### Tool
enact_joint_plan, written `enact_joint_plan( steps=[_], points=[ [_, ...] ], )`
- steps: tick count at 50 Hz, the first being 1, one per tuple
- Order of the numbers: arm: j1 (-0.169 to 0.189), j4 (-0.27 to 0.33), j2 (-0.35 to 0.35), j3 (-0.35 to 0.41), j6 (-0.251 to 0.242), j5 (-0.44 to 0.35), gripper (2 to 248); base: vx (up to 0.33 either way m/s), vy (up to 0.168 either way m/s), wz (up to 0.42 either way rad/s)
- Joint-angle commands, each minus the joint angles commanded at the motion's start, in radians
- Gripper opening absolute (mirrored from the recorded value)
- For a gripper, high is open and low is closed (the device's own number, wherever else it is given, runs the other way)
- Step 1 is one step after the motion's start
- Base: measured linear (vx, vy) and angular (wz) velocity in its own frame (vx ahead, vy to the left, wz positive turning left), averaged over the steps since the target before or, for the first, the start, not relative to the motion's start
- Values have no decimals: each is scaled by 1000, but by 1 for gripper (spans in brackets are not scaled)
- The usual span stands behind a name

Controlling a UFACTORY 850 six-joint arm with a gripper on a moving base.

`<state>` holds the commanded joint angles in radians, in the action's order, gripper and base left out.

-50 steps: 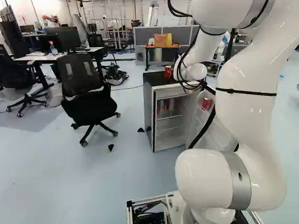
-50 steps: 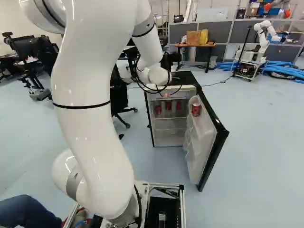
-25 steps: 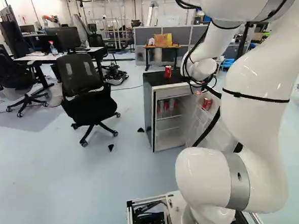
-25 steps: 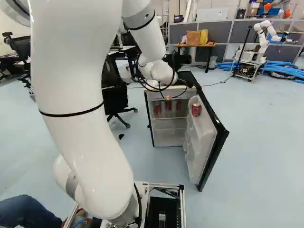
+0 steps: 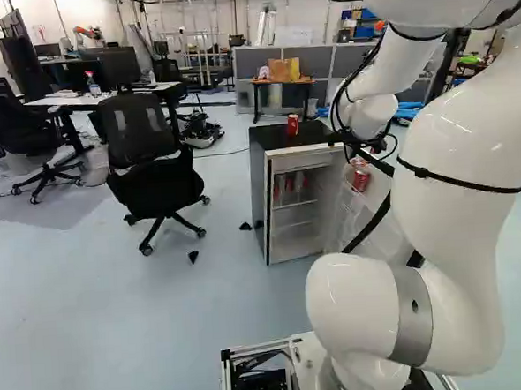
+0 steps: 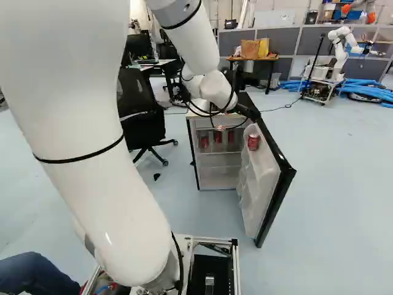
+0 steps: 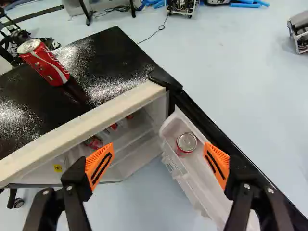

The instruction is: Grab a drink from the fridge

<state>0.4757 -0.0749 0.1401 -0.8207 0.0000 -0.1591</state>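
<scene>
Right base view puts your tool [image 6: 250,113] near the upper part of the fridge door [image 6: 258,178], which stands wide open. Wrist view shows you the tool's [image 7: 159,161] two fingers spread far apart, with nothing held between the orange pads [image 7: 99,166]. Ahead of the gap, on your pad's side toward the door, a red drink can [image 7: 186,143] stands upright in the door bin [image 7: 185,168]. You have another red can [image 7: 44,62] upright on the fridge's black top [image 7: 115,62], and more red cans [image 6: 217,137] stand on a shelf inside the fridge [image 6: 218,173]. Beyond the fridge, you can see paper bags [image 6: 250,49] on a worktop [image 6: 270,59]. A black office chair [image 5: 153,179] stands beside the fridge in the left base view.
</scene>
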Motion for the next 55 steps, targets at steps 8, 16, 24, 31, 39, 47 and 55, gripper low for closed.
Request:
enact_joint_plan(
  steps=[8, 16, 24, 31, 39, 47, 55],
  points=[
    [28, -15, -21, 3, 0, 52, 247, 0, 0, 0],
    [57, -27, -39, 2, 0, 98, 247, 0, 0, 0],
    [85, -27, -55, -2, 0, 127, 247, 0, 0, 0],
    [109, -27, -66, -8, 0, 151, 247, 0, 0, 0],
    [137, -27, -76, -17, 0, 186, 247, 0, 0, 0],
    [164, -33, -86, -28, 0, 229, 247, 0, 0, 0],
    [191, -41, -94, -40, 0, 274, 247, 0, 0, 0]
  ],
)
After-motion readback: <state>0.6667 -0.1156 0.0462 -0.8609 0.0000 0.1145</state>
